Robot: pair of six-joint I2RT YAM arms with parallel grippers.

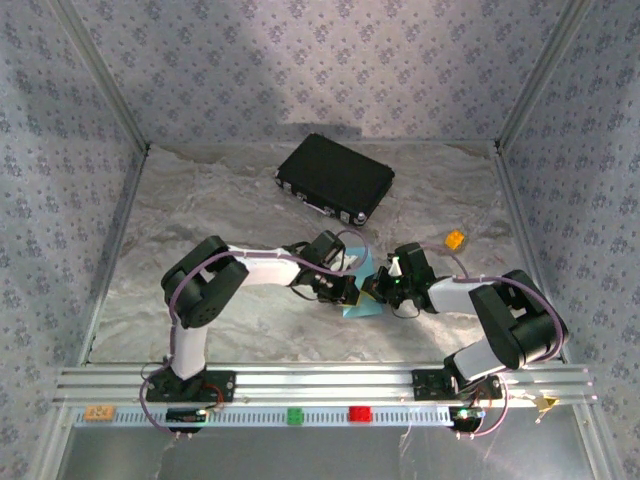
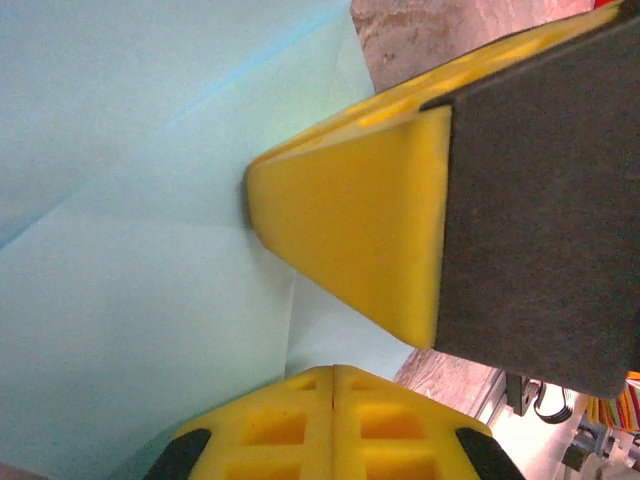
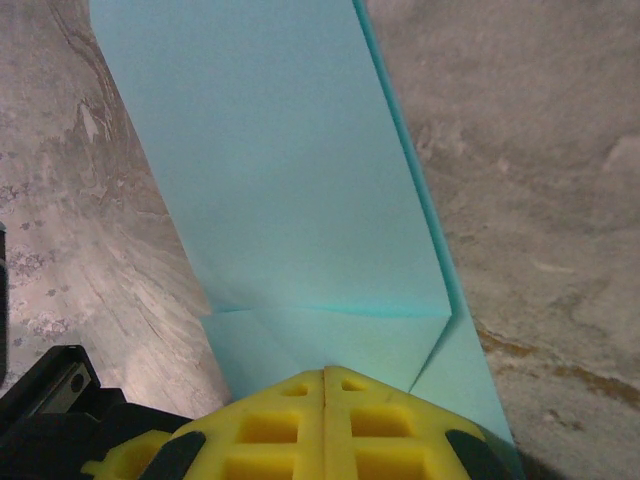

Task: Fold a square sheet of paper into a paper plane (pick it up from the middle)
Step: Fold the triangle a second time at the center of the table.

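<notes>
Your left gripper (image 1: 350, 291) and right gripper (image 1: 374, 290) meet tip to tip over the middle of the worktop (image 1: 220, 210), near the front rail. The light blue sheet of paper (image 1: 360, 308) lies just beneath them, partly folded.

In your left wrist view, the left gripper (image 2: 333, 425) has its yellow fingers pressed together at a closed seam. The paper (image 2: 130, 250) spreads under them, and a finger (image 2: 350, 225) of the right gripper rests on it.

In the right wrist view, the right gripper (image 3: 323, 420) is likewise pressed together. The creased paper (image 3: 290, 180) runs right up to its tips. You cannot tell whether either gripper has a layer caught.

The black case (image 1: 335, 178) sits well behind, and a small orange block (image 1: 455, 239) lies off to the right.
</notes>
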